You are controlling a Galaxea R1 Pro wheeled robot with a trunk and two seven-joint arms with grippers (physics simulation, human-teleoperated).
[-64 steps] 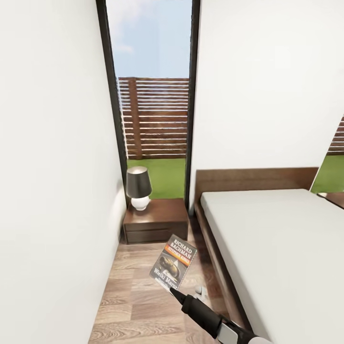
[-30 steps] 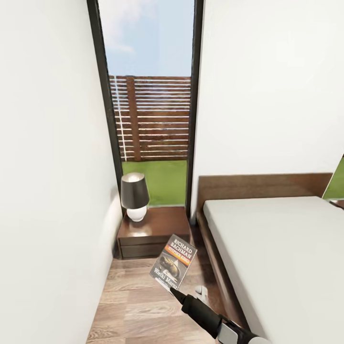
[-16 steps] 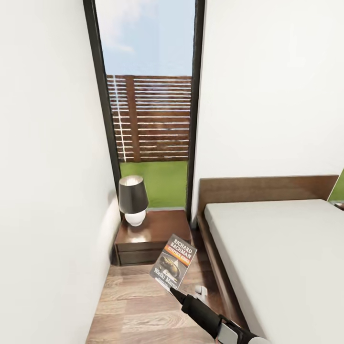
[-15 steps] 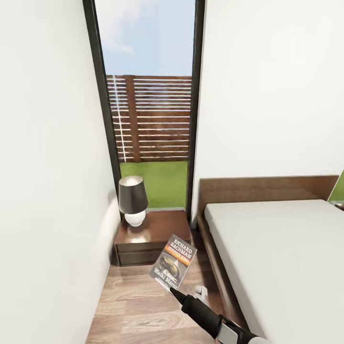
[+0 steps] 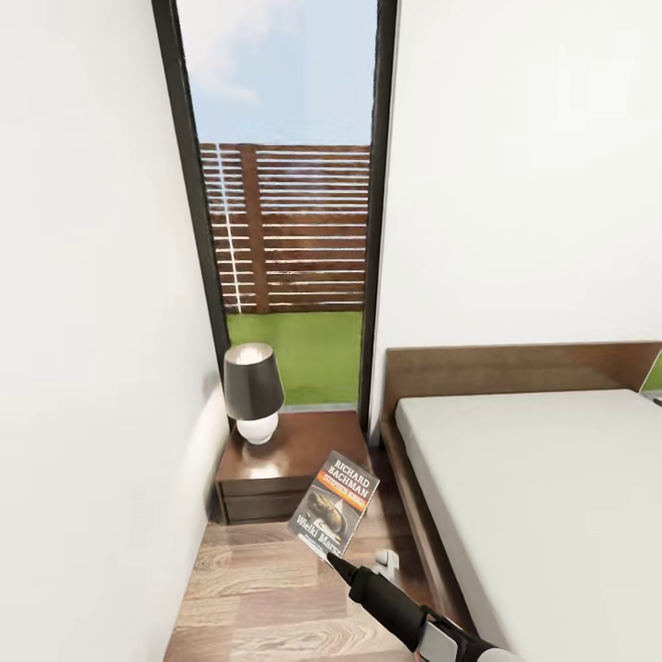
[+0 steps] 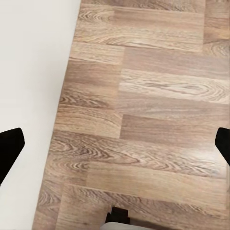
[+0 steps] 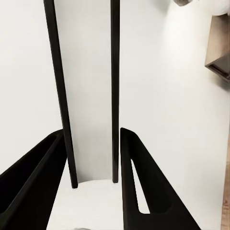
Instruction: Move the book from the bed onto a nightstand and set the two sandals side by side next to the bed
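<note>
My right gripper (image 5: 328, 555) is shut on the bottom edge of the book (image 5: 335, 503), a dark paperback with orange and white lettering. It holds the book tilted in the air above the wood floor, short of the nightstand (image 5: 303, 448). In the right wrist view the book (image 7: 89, 96) stands edge-on between the two black fingers (image 7: 137, 182). The bed (image 5: 542, 478), with its pale grey mattress and dark frame, lies to the right. My left gripper (image 6: 115, 146) is open over bare floor. The sandals are out of view.
A black-shaded lamp (image 5: 253, 391) on a white base stands on the nightstand's left half. A white wall (image 5: 83, 368) closes the left side of the narrow aisle. A tall dark-framed window (image 5: 285, 202) behind the nightstand looks onto a lawn and a fence.
The camera has moved, so the nightstand, lamp and headboard now sit lower in the picture. The book stays in my right gripper in the same pose.
</note>
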